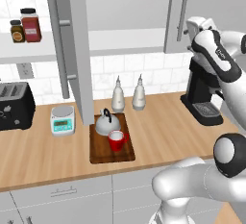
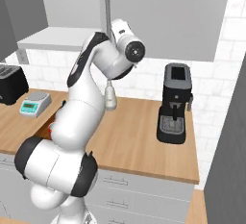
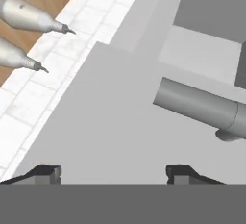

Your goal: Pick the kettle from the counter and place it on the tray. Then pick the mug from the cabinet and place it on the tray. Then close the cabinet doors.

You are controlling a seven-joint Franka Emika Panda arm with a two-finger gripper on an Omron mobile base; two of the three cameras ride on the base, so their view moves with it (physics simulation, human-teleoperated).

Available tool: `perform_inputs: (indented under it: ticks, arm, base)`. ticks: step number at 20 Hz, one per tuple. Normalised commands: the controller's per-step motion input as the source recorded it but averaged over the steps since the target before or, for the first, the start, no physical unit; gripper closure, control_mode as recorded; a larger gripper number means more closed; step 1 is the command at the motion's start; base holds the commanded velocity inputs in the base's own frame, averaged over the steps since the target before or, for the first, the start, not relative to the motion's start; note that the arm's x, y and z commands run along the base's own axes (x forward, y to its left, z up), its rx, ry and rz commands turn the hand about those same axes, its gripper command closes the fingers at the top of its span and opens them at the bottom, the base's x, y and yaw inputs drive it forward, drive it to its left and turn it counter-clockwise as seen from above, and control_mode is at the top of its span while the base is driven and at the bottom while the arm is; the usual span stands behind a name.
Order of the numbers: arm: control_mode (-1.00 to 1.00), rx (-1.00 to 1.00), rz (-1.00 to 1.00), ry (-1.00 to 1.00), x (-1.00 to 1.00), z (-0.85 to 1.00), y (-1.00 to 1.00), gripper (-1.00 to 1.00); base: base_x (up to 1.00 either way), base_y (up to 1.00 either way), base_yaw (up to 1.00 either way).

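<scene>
The silver-grey kettle and the red mug both stand on the dark-brown tray on the wooden counter. The left cabinet door is swung wide open over the tray's back corner, and the white shelf shows behind it. The right cabinet door looks shut or nearly so. My gripper is open, close to the face of the right door, with that door's bar handle just ahead to one side. Nothing is between the fingertips.
Two white pointed bottles stand against the back wall behind the tray. A white-and-teal scale and a black toaster lie to the left, a black coffee machine to the right. Jars sit on an open shelf at upper left.
</scene>
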Motion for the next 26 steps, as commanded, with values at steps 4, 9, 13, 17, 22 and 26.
perform_inputs:
  ticks: [4,9,13,17,22,26]
  arm:
    - [-1.0,-0.03,-0.18,0.01,0.56,-0.4,0.0,-1.0]
    - [-1.0,-0.05,-0.2,0.01,0.13,-0.64,-0.14,-1.0]
    - [-1.0,-0.03,-0.2,0.15,-0.04,-0.73,-0.17,-1.0]
    - [-1.0,-0.01,-0.12,0.19,-0.26,-0.26,-0.17,-1.0]
    - [-1.0,0.0,-0.06,0.09,-0.44,0.35,-0.1,-1.0]
    - [-1.0,0.0,-0.06,0.15,-0.57,-0.06,-0.14,-1.0]
  base:
    - [0.0,0.0,0.0]
    - [0.0,0.0,0.0]
    - [0.0,0.0,0.0]
    - [0.0,0.0,0.0]
    - [0.0,0.0,0.0]
    - [0.0,0.0,0.0]
